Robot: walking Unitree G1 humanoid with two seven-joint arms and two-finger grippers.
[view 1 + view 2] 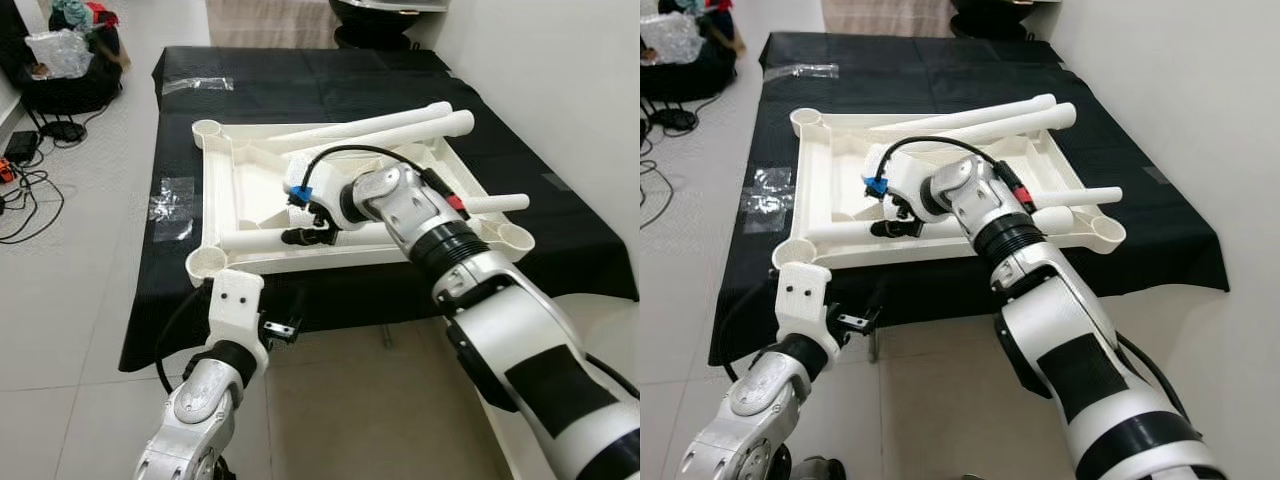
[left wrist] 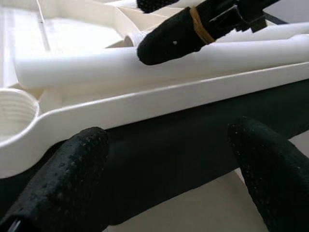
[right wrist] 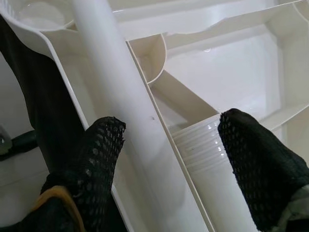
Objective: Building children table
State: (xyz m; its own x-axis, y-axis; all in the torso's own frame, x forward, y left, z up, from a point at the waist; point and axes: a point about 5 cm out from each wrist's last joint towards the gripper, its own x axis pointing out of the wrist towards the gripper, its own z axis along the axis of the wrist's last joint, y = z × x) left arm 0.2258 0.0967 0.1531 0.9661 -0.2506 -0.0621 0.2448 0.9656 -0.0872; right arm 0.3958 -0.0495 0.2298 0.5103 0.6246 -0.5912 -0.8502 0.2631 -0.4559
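Here the white upturned tabletop lies on the black-covered surface. The right end effector hangs above its near rim, fingers spread around a white leg. The left end effector gapes empty just below that rim.

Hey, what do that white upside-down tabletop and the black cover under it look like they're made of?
White upside-down tabletop: likely moulded plastic, semi-glossy, given its ribs and threaded corner sockets. Black cover: seemingly thin matte fabric or sheeting, since it wrinkles and drapes over the edge.
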